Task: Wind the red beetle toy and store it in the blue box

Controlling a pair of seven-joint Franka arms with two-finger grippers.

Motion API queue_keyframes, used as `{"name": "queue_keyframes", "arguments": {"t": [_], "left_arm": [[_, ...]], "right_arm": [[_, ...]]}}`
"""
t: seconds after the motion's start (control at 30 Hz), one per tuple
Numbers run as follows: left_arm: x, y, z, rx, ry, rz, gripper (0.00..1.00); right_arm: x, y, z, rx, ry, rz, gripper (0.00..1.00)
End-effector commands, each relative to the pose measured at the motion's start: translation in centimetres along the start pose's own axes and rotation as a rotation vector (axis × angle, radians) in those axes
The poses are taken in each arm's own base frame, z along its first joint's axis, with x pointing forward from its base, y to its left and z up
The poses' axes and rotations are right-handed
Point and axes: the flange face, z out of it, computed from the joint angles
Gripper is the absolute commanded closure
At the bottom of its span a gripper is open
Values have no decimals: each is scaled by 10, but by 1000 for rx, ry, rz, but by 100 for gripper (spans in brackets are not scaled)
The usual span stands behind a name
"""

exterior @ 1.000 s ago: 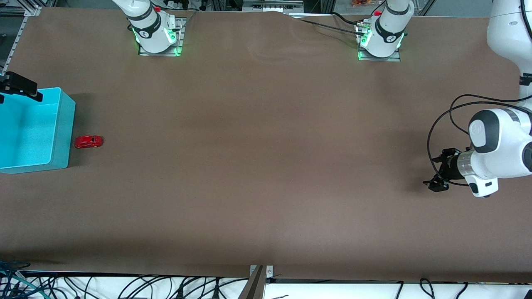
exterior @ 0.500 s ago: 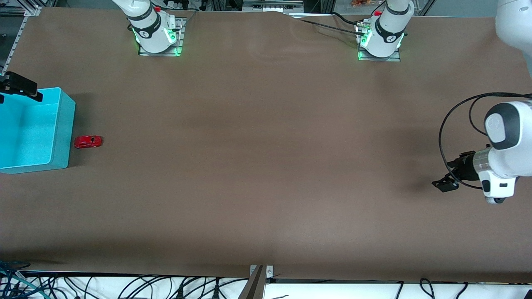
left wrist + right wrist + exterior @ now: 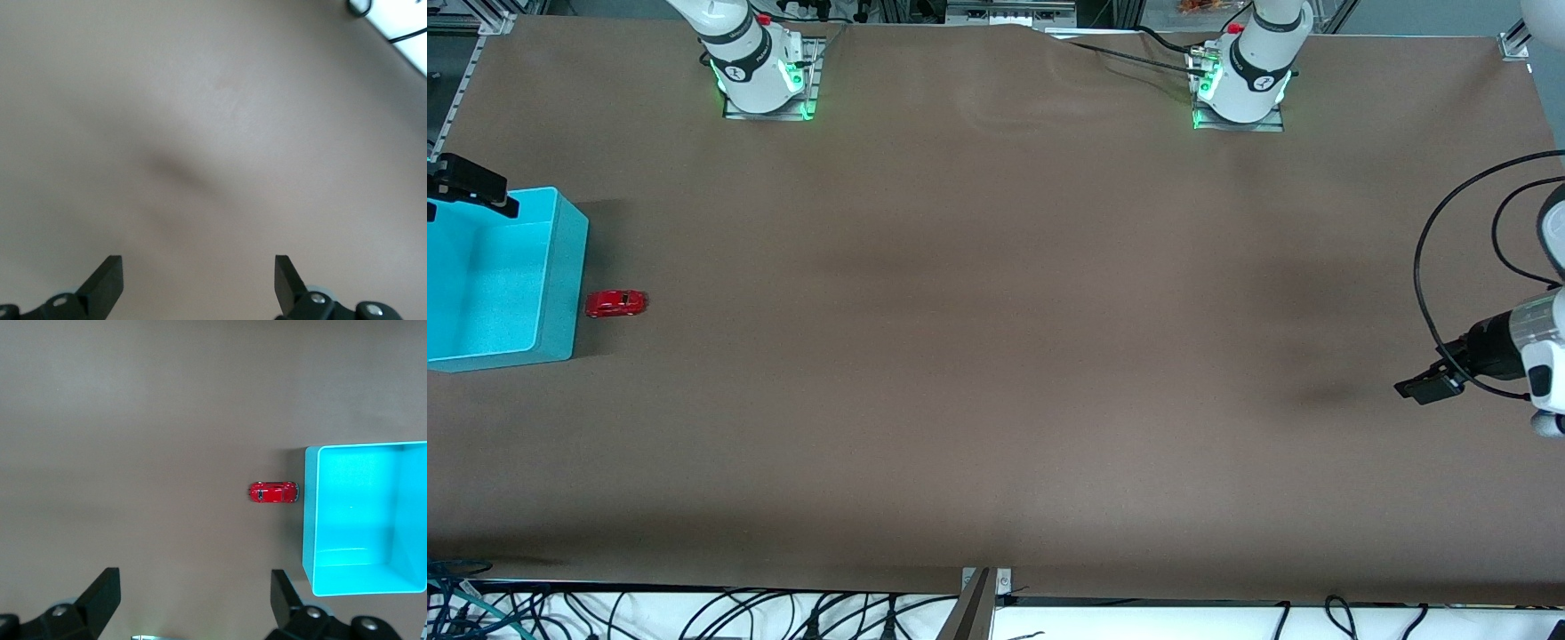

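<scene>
Both tools spread, empty: left tool [image 3: 199, 283] over bare brown desk [image 3: 996, 356]; right tool [image 3: 194, 600] must grasp tiny glossy red beetle toy car [image 3: 615, 303] beside turquoise plastic box [image 3: 560, 276].

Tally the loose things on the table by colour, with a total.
Red: 1, the toy car, on the table beside the box.
Blue: 1, the box, at the right arm's end of the table.
Total: 2
</scene>
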Motion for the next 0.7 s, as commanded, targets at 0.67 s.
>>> {"name": "queue_keyframes", "arguments": {"t": [0.67], "left_arm": [[-4, 1, -44, 42, 67, 351, 0]], "right_arm": [[7, 1, 9, 4, -23, 149, 0]]}}
